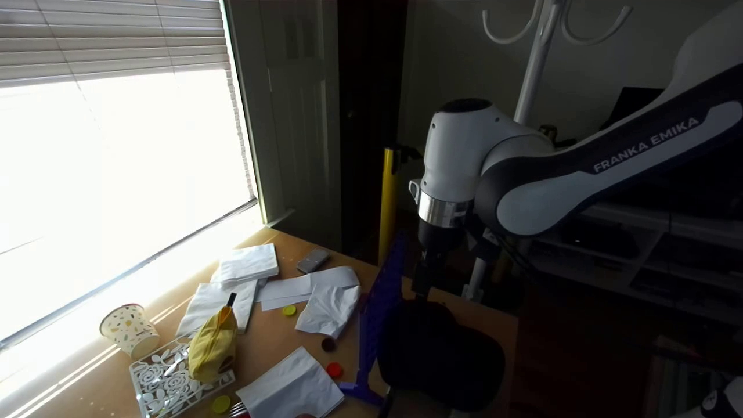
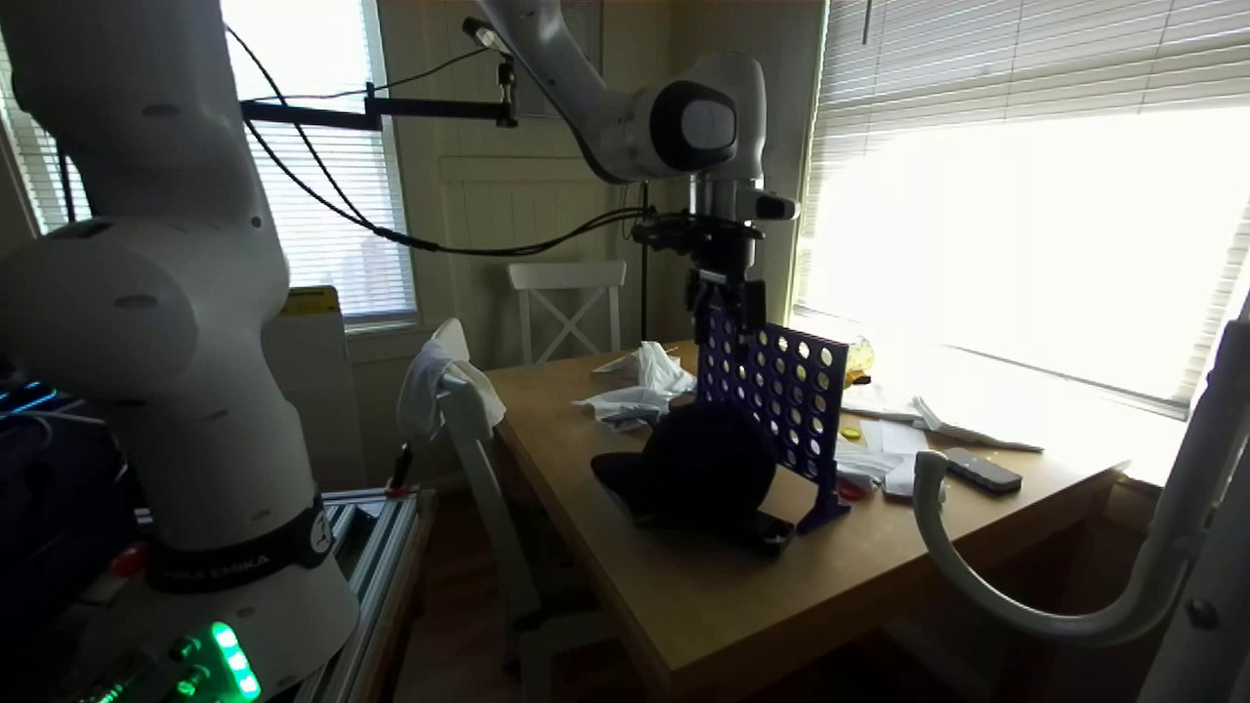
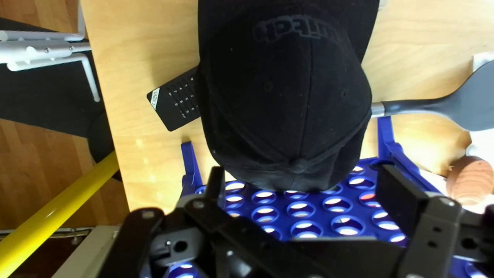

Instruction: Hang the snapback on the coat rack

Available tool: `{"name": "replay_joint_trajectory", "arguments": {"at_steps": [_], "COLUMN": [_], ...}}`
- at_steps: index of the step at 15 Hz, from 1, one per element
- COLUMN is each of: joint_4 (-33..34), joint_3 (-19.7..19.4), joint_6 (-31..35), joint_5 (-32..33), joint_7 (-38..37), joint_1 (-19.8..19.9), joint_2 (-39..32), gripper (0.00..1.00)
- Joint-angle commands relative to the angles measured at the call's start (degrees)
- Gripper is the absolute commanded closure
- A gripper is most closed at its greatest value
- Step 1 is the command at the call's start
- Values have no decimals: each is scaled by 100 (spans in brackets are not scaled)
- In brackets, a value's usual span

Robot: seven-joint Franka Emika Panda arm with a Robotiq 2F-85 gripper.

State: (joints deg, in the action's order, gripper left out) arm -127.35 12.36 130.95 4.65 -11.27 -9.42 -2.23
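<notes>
The snapback is a black cap lying on the table, crown up, against the blue grid. It shows in an exterior view and in the wrist view, with its brim pointing away from the jaws. My gripper is open and empty; its fingers are spread wider than the near end of the crown. In both exterior views the gripper points down, above the cap. The white coat rack stands beyond the table edge; a hook and its top also show.
A blue perforated game grid stands beside the cap, under the jaws. A black remote lies partly under the cap, and a spatula touches its other side. A yellow post stands behind the table. Napkins and a cup are on the table.
</notes>
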Motion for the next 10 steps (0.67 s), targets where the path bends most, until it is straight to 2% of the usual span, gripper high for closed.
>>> {"name": "replay_joint_trajectory", "arguments": {"at_steps": [1, 10], "joint_4": [12, 115], "joint_3": [-73, -87], "joint_6": [11, 110], "joint_5": [-8, -61], "joint_7": [35, 16], "joint_1": [-69, -90], "joint_2": [-63, -404], "gripper": [0, 0]}}
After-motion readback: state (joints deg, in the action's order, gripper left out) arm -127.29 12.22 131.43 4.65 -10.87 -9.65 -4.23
